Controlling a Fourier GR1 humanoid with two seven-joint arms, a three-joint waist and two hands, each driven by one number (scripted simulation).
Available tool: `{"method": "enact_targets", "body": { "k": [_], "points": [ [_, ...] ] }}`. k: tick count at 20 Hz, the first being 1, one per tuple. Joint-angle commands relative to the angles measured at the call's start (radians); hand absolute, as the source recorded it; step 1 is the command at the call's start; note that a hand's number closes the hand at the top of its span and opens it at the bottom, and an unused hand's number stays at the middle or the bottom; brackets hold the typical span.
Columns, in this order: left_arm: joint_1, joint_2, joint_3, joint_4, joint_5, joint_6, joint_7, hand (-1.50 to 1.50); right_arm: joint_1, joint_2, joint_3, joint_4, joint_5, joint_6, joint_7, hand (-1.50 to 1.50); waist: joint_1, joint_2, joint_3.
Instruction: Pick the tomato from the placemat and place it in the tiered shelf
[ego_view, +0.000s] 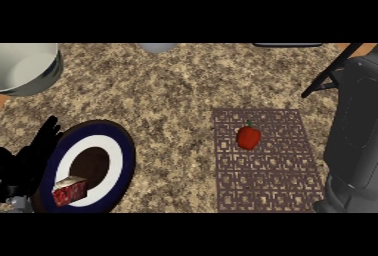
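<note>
The tomato lies on the placemat, in its far half and left of the middle. Its long axis runs from far to near, with the small green stem at the far end. No hand touches it. The left hand rests at the counter's left edge, fingers straight and released, just beside a plate carrying a red box. A grey forearm stands along the right edge; whether its fingers are open cannot be told. A pot sits in the far left corner.

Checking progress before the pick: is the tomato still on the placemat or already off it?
On it. The red tomato lies on the brown patterned placemat, upper middle, with no hand touching it.
</note>
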Motion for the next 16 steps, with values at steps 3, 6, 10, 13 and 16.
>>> {"method": "enact_targets", "body": {
  "k": [3, 6, 10, 13, 16],
  "points": [
    [0.003, -0.020, -0.012, 0.020, -0.016, 0.006, -0.029, 0.00, -0.121, -0.078, -0.109, 0.068, 0.037, 0.218, 0.066, 1.50, 0.002, 0.003, 0.000],
    [0.018, 0.018, 0.014, -0.041, 0.026, -0.032, 0.027, 0.00, -0.119, -0.109, -0.146, 0.089, 0.040, 0.196, 0.031, 1.50, 0.010, 0.003, 0.001],
    [-0.049, 0.016, 0.015, 0.002, 0.014, -0.013, 0.048, 0.00, -0.088, -0.141, -0.190, 0.094, 0.062, 0.192, -0.002, 1.50, 0.001, 0.005, 0.001],
    [-0.038, 0.004, 0.008, 0.024, -0.005, -0.008, 0.006, 0.00, -0.040, -0.169, -0.204, 0.072, 0.069, 0.213, -0.046, 1.50, -0.001, 0.005, 0.001],
    [-0.025, 0.005, 0.022, 0.034, 0.006, -0.020, -0.009, 0.00, -0.068, -0.258, -0.266, 0.178, 0.036, 0.172, -0.095, 1.50, 0.007, 0.007, 0.001]
  ]
}}
